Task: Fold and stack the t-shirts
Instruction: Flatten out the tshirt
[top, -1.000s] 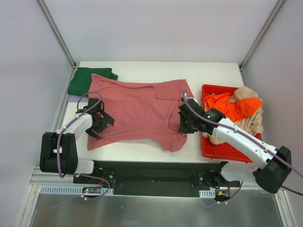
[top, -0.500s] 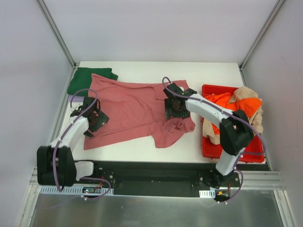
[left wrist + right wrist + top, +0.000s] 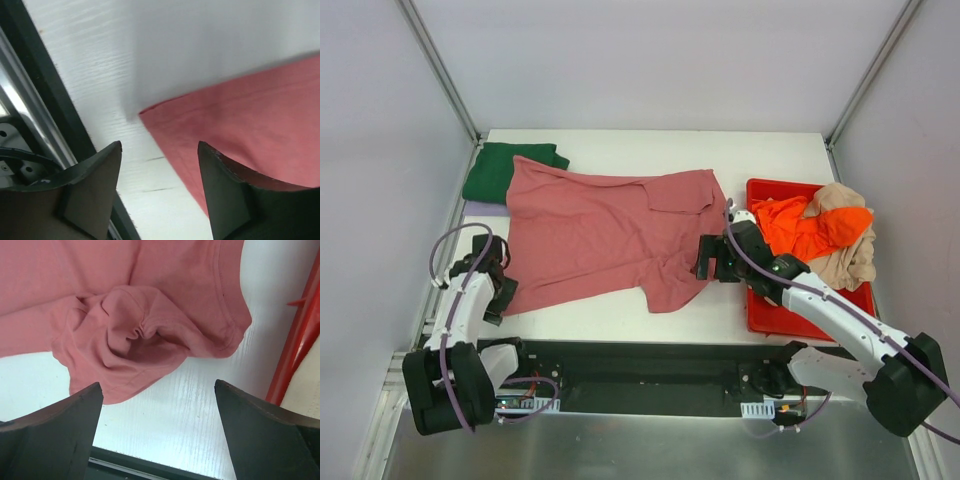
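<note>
A dusty rose-red t-shirt [image 3: 590, 235] lies spread over the table's middle, its near right hem bunched [image 3: 130, 335]. My left gripper [image 3: 498, 297] hovers open at the shirt's near left corner [image 3: 150, 112]; its jaws [image 3: 159, 150] hold nothing, one over bare table and one over cloth. At the shirt's right edge, my right gripper [image 3: 708, 262] also stands open, and the bunched hem and white table show between its jaws [image 3: 157, 390]. A dark green t-shirt [image 3: 495, 170] lies folded at the back left on a lilac one [image 3: 480, 209]. Orange [image 3: 810, 228] and beige [image 3: 850, 262] t-shirts fill the bin.
A red plastic bin [image 3: 770, 318] stands at the table's right, its wall [image 3: 300, 340] close to my right gripper. The black rail [image 3: 640, 360] runs along the near edge, just nearer than my left gripper [image 3: 55, 115]. Grey walls enclose the table.
My right gripper opened and let go of the shirt's right side, then drew back toward the bin. My left arm slid off the shirt to its near left corner.
</note>
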